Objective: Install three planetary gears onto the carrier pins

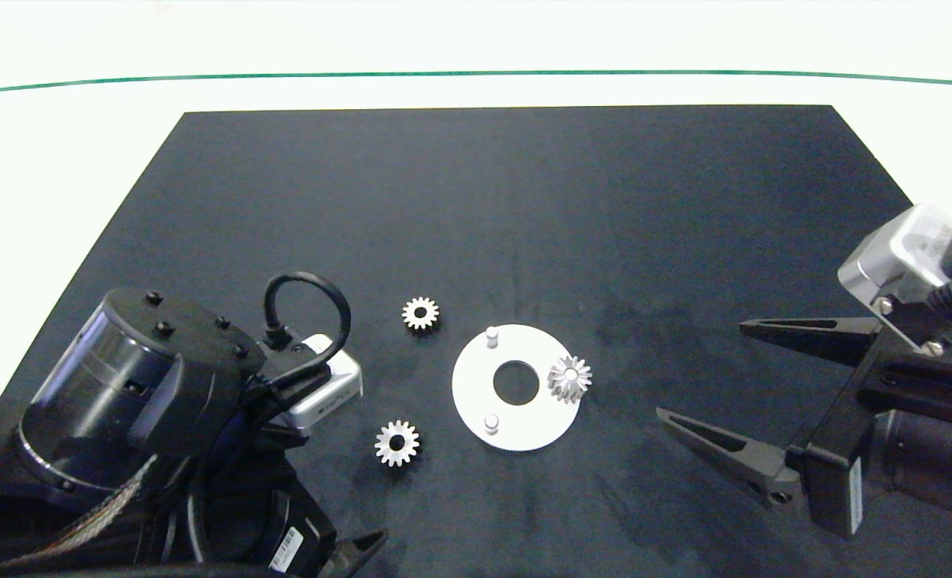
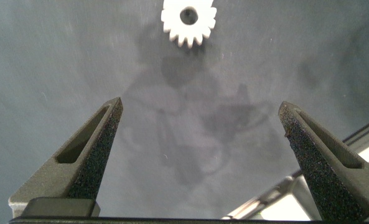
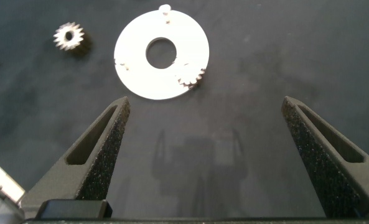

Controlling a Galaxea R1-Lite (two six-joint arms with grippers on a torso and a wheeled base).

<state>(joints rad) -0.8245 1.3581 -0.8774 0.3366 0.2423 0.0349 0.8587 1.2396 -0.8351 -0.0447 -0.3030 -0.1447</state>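
Note:
A flat white disc (image 1: 476,393) lies mid-mat with two bare carrier pins (image 1: 491,335) (image 1: 491,421) on its left side. One planetary gear (image 1: 570,377) sits over the pin at the disc's right edge. Two more gears lie loose on the mat to the left, one farther back (image 1: 421,313) and one nearer (image 1: 396,443). My right gripper (image 1: 701,371) hovers open to the right of the disc (image 3: 161,53), holding nothing. My left gripper (image 2: 200,109) is open and empty at the lower left, a short way from a loose gear (image 2: 188,22).
A black mat (image 1: 524,209) covers the white table, whose far edge carries a green line (image 1: 476,74). The left arm's bulky wrist and cable (image 1: 203,385) sit beside the nearer loose gear.

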